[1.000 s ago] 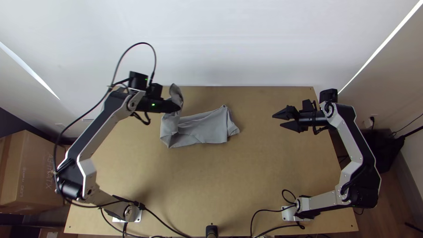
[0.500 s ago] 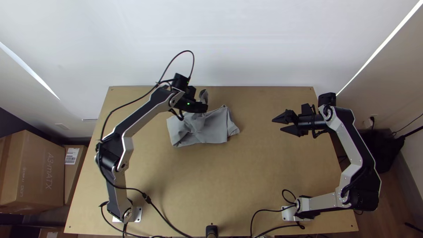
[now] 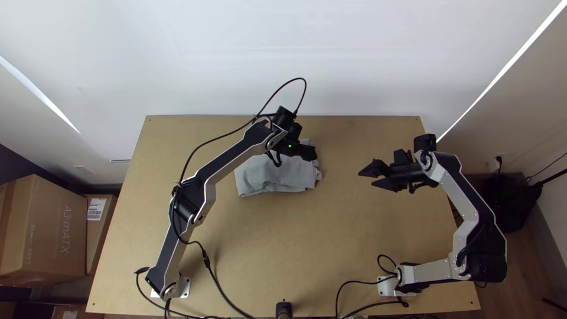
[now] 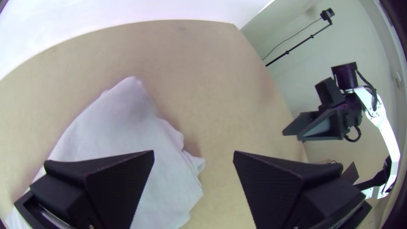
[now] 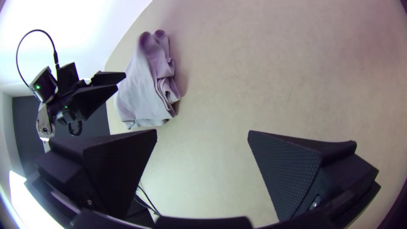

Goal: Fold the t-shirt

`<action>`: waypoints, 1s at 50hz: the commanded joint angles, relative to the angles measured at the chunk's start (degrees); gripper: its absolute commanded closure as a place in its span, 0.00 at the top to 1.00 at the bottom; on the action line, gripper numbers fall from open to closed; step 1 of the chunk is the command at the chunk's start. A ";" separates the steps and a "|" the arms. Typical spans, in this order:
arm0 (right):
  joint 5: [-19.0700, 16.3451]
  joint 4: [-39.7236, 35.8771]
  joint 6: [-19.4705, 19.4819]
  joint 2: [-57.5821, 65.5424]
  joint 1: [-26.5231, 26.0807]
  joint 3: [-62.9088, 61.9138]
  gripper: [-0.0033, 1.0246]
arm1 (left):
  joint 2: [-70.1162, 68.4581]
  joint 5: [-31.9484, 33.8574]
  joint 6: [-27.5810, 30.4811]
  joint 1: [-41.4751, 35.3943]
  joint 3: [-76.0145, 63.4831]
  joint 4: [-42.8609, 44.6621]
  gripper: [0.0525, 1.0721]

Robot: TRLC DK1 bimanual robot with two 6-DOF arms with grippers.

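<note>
- The left gripper (image 3: 308, 152) was positioned over the far right part of the folded t-shirt (image 3: 269, 177), as seen from above; its fingers were spread wide apart, with the gray cloth and bare wood seen past the gap between them.
- The t-shirt was laid in a compact, somewhat rumpled bundle on the far half of the wooden tabletop (image 3: 331, 254), about midway between left and right.
- In the right wrist view, several layers were stacked along the edge turned toward the right arm (image 3: 469, 207), and one end was curled up into rounded folds.
- The right gripper (image 3: 378, 176) was held well apart from the cloth, over the right side of the tabletop; its fingers were parted too, and were pointed toward the t-shirt's side.
- The left arm (image 3: 227, 162) was stretched up and across from its base at the near left.
- Beyond the tabletop's left edge, cardboard boxes (image 3: 50, 230) were stacked.
</note>
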 commanded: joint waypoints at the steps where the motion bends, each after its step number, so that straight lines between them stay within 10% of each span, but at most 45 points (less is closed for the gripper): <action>1: 0.37 2.38 1.63 -1.28 2.82 -0.62 0.96 | -6.06 0.04 0.89 0.98 1.89 0.71 0.96; 50: 5.38 33.41 9.01 25.00 23.03 10.72 0.96 | -65.30 -13.93 9.50 35.61 -38.72 2.21 0.96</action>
